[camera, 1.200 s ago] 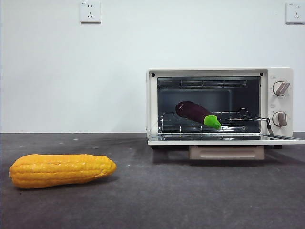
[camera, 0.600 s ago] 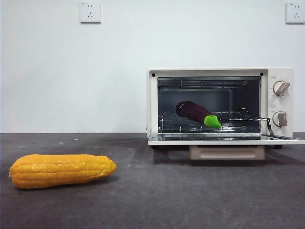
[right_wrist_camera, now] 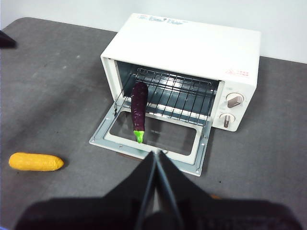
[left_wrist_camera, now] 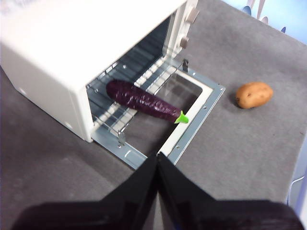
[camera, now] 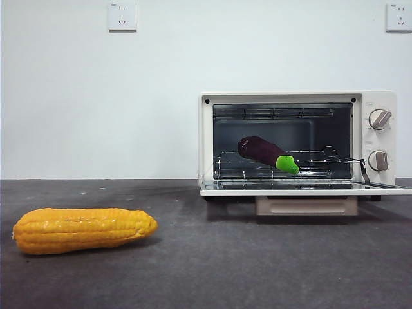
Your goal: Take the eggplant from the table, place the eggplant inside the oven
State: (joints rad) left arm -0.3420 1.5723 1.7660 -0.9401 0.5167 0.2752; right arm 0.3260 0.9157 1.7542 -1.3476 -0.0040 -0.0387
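Inside the oven (camera: 283, 96), the eggplant (camera: 261, 150) lies on the wire rack (camera: 309, 156), its green tip (camera: 287, 165) poking out over the dropped-down door (camera: 302, 188). The oven sits on the table (camera: 212, 257), far on the right. A yellow corn cob (camera: 82, 229) lies near on the left. A potato (left_wrist_camera: 253, 94) rests beside the oven. The left gripper (left_wrist_camera: 157, 160) and the right gripper (right_wrist_camera: 156, 158) are both pinched closed, holding nothing, up above the table.
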